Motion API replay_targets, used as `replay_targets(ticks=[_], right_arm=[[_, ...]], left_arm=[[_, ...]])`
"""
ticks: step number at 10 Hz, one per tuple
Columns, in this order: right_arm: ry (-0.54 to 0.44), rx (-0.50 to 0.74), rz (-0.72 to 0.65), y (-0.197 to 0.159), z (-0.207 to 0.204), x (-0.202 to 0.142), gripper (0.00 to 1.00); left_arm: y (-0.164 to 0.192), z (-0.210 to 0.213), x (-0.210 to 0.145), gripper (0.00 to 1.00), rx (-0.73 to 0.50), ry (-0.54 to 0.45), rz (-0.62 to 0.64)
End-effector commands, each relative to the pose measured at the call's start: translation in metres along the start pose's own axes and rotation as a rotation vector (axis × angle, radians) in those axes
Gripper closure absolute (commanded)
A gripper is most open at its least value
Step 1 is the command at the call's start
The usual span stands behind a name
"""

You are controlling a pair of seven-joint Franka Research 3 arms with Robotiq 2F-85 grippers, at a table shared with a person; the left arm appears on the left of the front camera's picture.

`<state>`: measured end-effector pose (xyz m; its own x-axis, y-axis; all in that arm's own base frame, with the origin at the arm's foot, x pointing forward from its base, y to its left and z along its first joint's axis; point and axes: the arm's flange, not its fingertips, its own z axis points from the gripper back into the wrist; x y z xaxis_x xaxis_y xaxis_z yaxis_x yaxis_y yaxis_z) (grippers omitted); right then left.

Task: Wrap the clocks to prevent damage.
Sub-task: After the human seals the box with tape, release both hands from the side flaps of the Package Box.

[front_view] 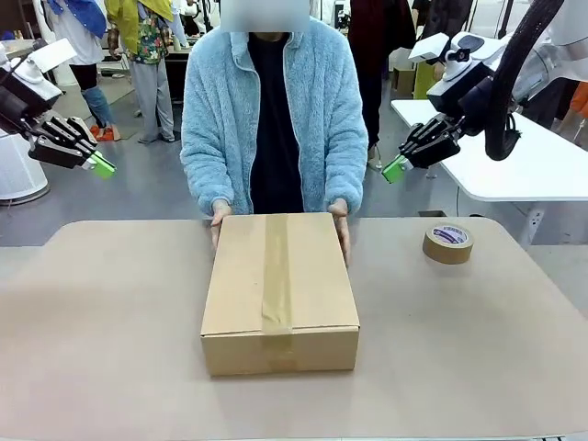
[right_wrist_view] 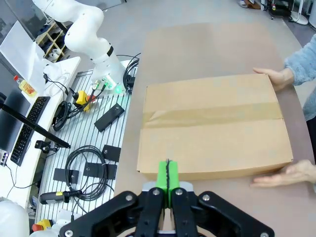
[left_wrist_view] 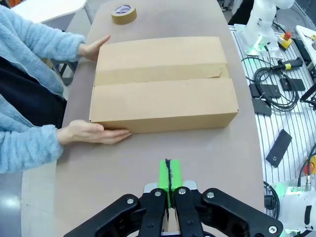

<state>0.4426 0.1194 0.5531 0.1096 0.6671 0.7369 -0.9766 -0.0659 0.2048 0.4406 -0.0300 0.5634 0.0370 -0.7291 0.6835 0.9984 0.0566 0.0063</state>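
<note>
A plain brown rectangular cardboard box (front_view: 279,292), sealed along its top seam with a strip of brown packing tape (front_view: 277,276), sits at the centre of the front view on the beige worktop (front_view: 478,349). The person's two hands, one (front_view: 219,219) at each far corner (front_view: 341,216), steady it from the upper middle of the frame.

The box looks stiff and flat-sided, probably smooth enough to slip under a pinch, and too wide for either pair of jaws to span. Its contents are hidden and, judging by the task, likely fragile. It is best pressed or pushed at the side walls, low down.

A roll of brown tape (front_view: 448,243) lies at the right; its core label print is too small to read, and the box shows no writing.

The left gripper (front_view: 102,165) hangs at upper left and the right gripper (front_view: 394,169) at upper right, both with green pads pressed together, empty.
</note>
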Motion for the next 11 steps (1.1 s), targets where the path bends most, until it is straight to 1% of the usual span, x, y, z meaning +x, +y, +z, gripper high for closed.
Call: replay_targets(ticks=[1,10,11], right_arm=[[0.0,0.007,0.001,-0.0014,0.0003,0.0008,0.99],[0.0,0.007,0.001,-0.0014,0.0003,0.0008,0.99],[0.0,0.0,0.0,0.0,0.0,0.0,0.95]], left_arm=[[0.0001,0.0004,0.0008,1.0,0.004,0.003,0.0],[0.0001,0.0004,0.0008,1.0,0.004,0.003,0.0],[0.0,0.0,-0.0001,1.0,0.0,0.0,0.0]])
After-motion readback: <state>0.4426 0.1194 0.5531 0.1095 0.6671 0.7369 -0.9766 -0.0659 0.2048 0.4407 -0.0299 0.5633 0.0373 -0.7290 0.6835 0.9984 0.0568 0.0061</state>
